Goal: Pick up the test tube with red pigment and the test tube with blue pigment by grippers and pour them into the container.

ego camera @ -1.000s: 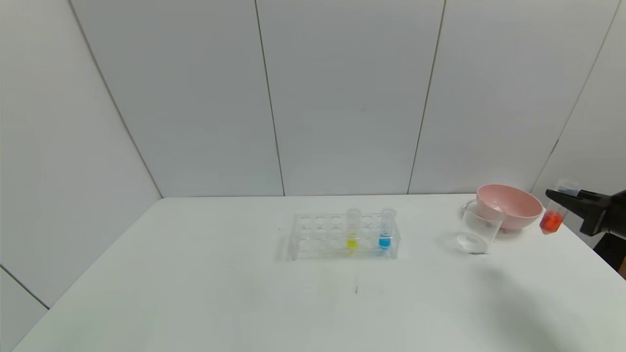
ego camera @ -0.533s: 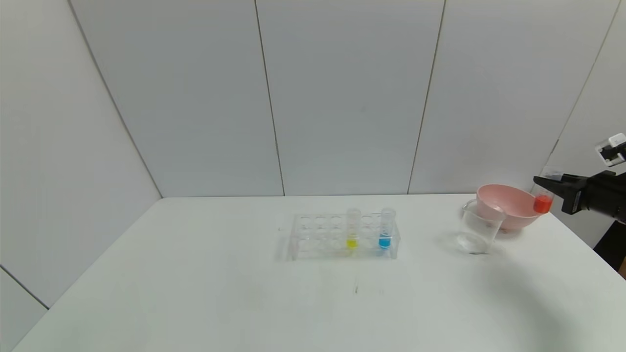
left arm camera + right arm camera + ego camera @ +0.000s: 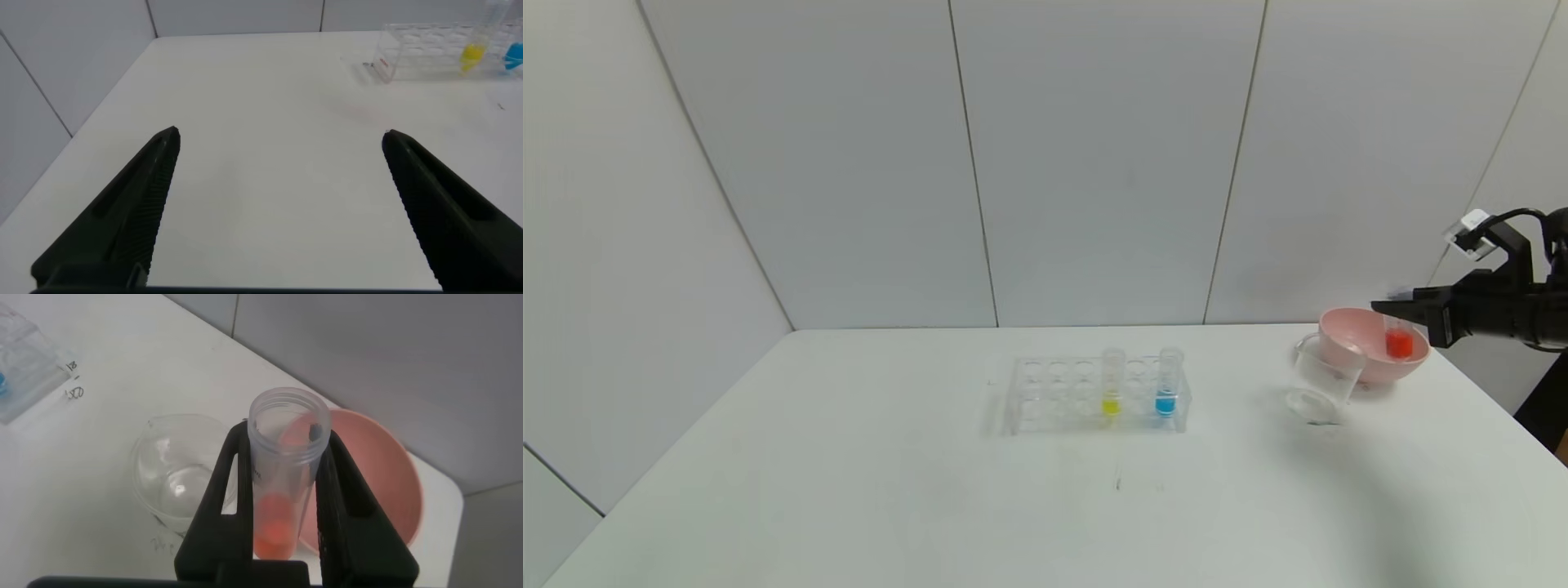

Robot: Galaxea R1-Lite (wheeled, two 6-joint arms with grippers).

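Observation:
My right gripper (image 3: 1393,310) is shut on the test tube with red pigment (image 3: 1399,343), holding it upright in the air over the pink bowl, just right of the container (image 3: 1321,382). In the right wrist view the black fingers (image 3: 231,469) clamp the tube (image 3: 282,486) near its open rim, and the empty clear container (image 3: 174,469) stands beside it. The test tube with blue pigment (image 3: 1166,390) stands in the clear rack (image 3: 1045,398) at mid-table. My left gripper (image 3: 278,139) hangs open over bare table at the left, out of the head view.
A pink bowl (image 3: 1356,331) sits behind the container near the table's back right corner. A yellow-liquid tube (image 3: 1112,392) stands in the rack left of the blue one. Grey wall panels close the back and sides.
My right gripper has carried the red tube leftward, from beyond the table's right edge to over the pink bowl. The tube now hangs upright instead of tilted.

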